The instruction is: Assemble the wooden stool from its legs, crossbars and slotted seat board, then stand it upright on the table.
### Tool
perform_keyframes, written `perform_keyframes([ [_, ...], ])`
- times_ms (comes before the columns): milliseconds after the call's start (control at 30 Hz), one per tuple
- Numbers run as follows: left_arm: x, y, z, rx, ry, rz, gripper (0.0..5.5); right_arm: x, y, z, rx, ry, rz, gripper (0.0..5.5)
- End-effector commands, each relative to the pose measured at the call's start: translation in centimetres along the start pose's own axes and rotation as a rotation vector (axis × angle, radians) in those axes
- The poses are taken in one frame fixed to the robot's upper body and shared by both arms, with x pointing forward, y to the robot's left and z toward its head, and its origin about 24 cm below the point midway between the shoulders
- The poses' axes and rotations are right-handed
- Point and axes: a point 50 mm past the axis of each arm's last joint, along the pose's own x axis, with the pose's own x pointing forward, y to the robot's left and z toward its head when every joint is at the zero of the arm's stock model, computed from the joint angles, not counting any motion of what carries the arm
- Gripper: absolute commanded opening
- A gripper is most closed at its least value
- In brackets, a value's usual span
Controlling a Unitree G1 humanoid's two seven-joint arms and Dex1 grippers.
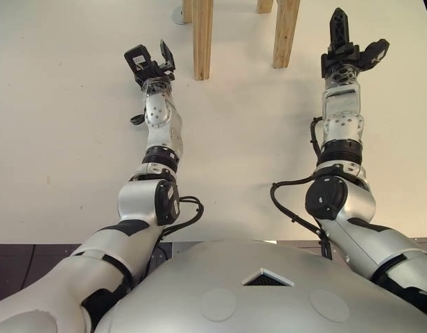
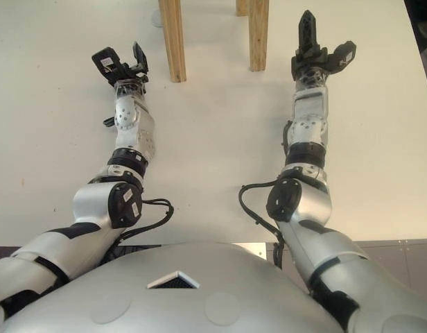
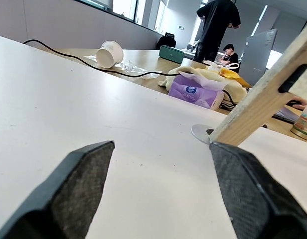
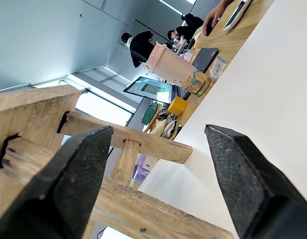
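the white table (image 1: 68, 118) fills the head view, and the wooden stool (image 1: 202, 38) stands on it at 12 o'clock, at the far end between the lines of the two arms. it is pale, unpainted timber with square-cut edges and visible grain. four legs (image 1: 286, 31) show in the head view, feet planted on the table, their long axes rising from the table and running out of the picture toward 12 o'clock. the right wrist view shows legs (image 4: 143, 144) set into dark slots in the seat board, so the frame is joined together. the left gripper (image 1: 152, 57) lies low over the table at 11 o'clock, just beside the nearest leg but apart from it, its two fingers spread wide with nothing between them. the right gripper (image 1: 358, 38) sits at 1 o'clock, just beside another leg, also spread wide and holding nothing. on a desk behind the table, a purple tissue pack (image 3: 193, 92) lies near a black cable (image 3: 69, 55), and a paper cup (image 3: 108, 54) lies tipped on its side; whether anything is in it cannot be told. a pink cup (image 4: 166, 63) stands on a far desk, contents unseen.
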Motion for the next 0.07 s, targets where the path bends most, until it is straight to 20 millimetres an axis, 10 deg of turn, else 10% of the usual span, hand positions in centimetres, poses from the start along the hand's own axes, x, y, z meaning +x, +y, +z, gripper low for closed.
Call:
perform_keyframes([
  [33, -1.03, -0.06, -0.62, 0.018, -0.017, 0.017, 3.51, 0.52, 1.13, 0.59, -0.052, 0.026, 0.05, 3.37],
  [67, -1.33, -0.04, -0.73, 0.021, -0.026, 0.019, 3.51, 0.54, 1.4, 0.58, -0.068, 0.035, 0.063, 3.37],
])
